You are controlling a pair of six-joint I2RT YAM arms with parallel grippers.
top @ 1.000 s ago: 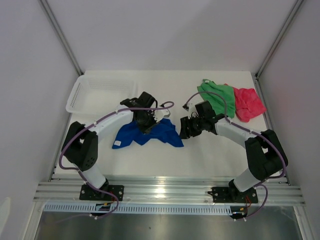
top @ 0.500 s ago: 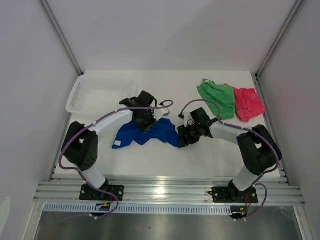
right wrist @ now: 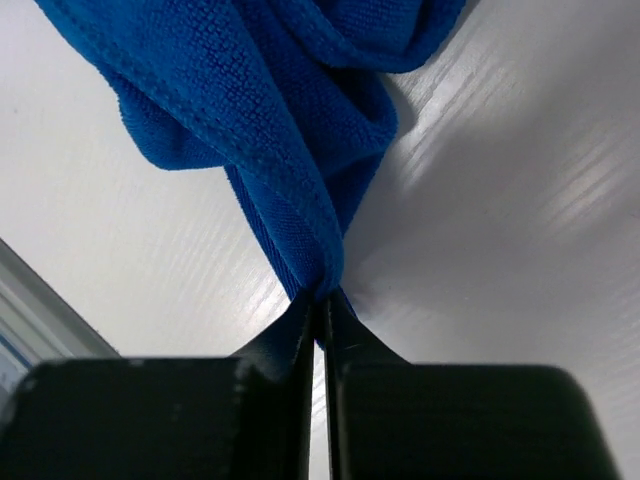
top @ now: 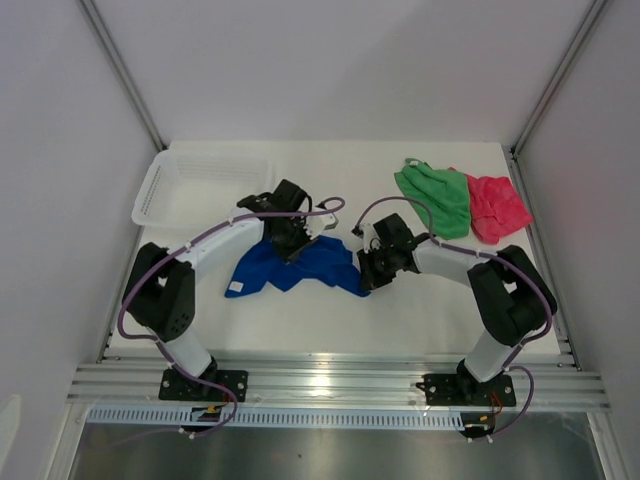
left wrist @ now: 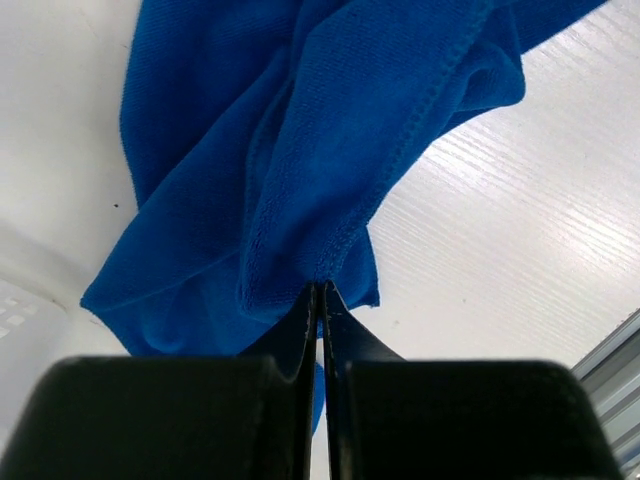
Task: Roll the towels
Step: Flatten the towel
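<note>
Blue towel (top: 285, 270) at centre of white table (top: 420, 312), pinched at two points.
Left gripper (left wrist: 320, 292) clamped shut on a fold near its middle; right gripper (right wrist: 322, 300) closed on its right corner. Green towel (top: 437, 197) and pink-red towel (top: 497, 207) bunched, touching, far right.

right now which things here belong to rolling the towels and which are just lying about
Part of the job:
- blue towel, pinched by the left gripper and the right gripper
- green towel, crumpled, far right
- pink-red towel, beside the green one

Just lying about:
- white mesh basket, far left
</note>
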